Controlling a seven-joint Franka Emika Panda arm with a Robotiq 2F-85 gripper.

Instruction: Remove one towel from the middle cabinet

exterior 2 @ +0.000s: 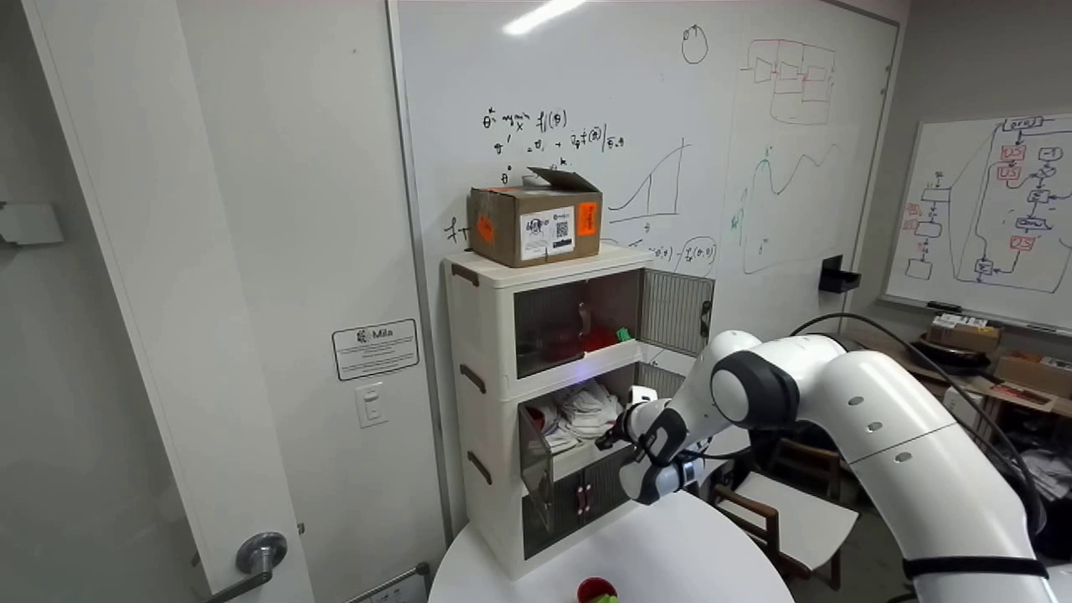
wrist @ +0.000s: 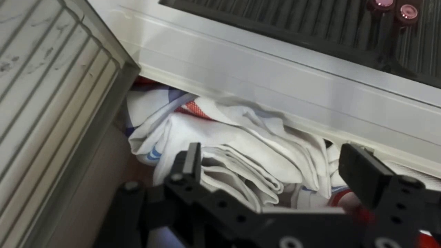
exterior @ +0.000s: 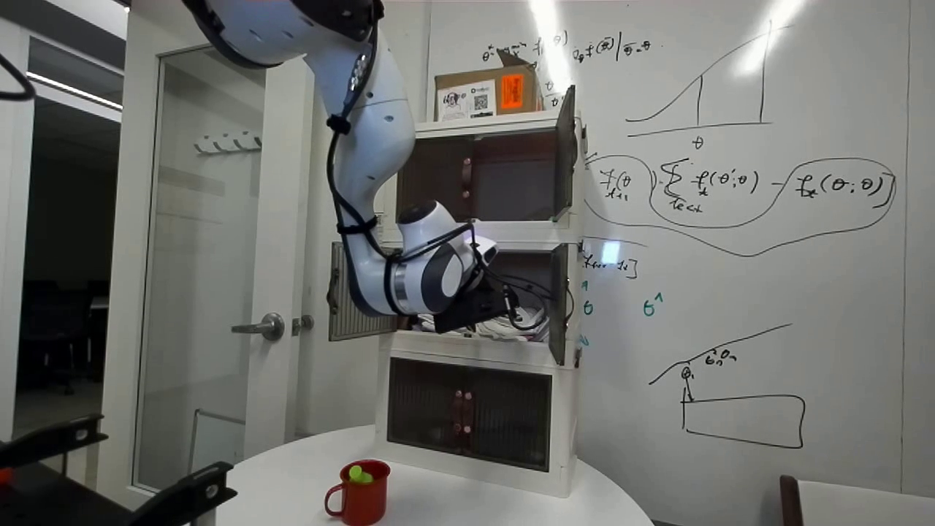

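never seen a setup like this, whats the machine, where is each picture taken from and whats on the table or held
The jointed white machine is a robot arm, tipped with a black two-fingered gripper. Two pictures come from cameras standing outside it; the close-up comes from its wrist camera and looks upside down, with the bottom tier's dark doors at the top. On the white table stand a red mug, with something green inside, and a three-tier unit. Its middle cabinet has both doors open and towels inside. The gripper's fingers are spread apart and it seems to hold nothing; whether it touches the towels is hard to tell.
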